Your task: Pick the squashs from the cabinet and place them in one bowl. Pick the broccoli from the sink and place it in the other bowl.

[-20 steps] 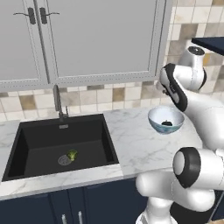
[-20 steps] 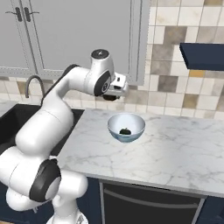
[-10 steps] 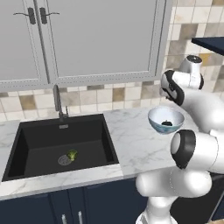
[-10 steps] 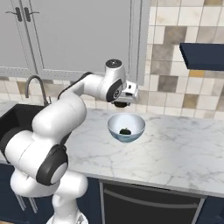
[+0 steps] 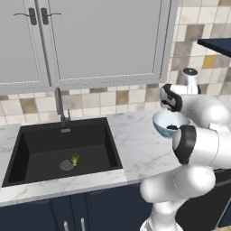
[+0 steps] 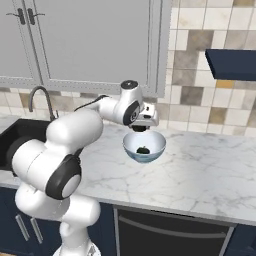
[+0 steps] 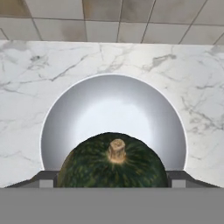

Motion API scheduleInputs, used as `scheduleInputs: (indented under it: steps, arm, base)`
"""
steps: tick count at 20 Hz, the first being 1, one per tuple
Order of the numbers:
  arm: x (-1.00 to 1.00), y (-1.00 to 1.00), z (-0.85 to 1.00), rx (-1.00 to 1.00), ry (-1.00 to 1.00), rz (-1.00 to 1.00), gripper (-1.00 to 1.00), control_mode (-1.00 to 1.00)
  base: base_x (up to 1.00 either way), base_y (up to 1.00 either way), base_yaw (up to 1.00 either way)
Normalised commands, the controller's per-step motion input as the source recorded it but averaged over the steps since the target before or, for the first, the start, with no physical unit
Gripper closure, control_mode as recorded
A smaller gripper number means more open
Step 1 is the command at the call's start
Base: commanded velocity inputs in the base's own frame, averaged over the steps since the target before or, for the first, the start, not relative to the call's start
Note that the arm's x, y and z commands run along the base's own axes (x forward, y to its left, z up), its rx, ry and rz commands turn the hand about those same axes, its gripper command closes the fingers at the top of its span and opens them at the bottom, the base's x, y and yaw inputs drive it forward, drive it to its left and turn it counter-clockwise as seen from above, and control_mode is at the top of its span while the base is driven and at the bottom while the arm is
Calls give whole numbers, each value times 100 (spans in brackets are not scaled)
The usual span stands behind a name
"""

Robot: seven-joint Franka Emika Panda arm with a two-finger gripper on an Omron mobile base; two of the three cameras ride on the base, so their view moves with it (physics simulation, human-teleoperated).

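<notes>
The gripper (image 6: 141, 127) hangs just above the bowl (image 6: 156, 140) on the tabletop (image 6: 200, 170), jaws spread wide and pinching a squash (image 7: 113, 164) by its sides, stem up. A second squash (image 6: 143, 149) lies in this bowl. The fruit looks hard, smooth and round, so I think it can slip; a hold across the widest part seems safest. The broccoli (image 5: 74, 159) lies in the sink (image 5: 45, 144), at the left.
</notes>
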Motion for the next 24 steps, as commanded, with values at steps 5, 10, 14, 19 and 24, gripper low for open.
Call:
scheduleInputs:
  steps: [5,10,14,19,24]
  arm:
    - [17,-4,-49,0,5,0,100,-100]
    - [1,-4,-40,0,6,0,100,-100]
    - [0,0,-38,0,4,0,100,-100]
    - [-3,0,-31,2,3,0,100,-100]
    - [-1,0,-25,2,1,0,-100,-100]
  base:
    - [0,0,0]
    - [0,0,0]
    - [0,0,0]
    - [0,0,0]
    - [0,0,0]
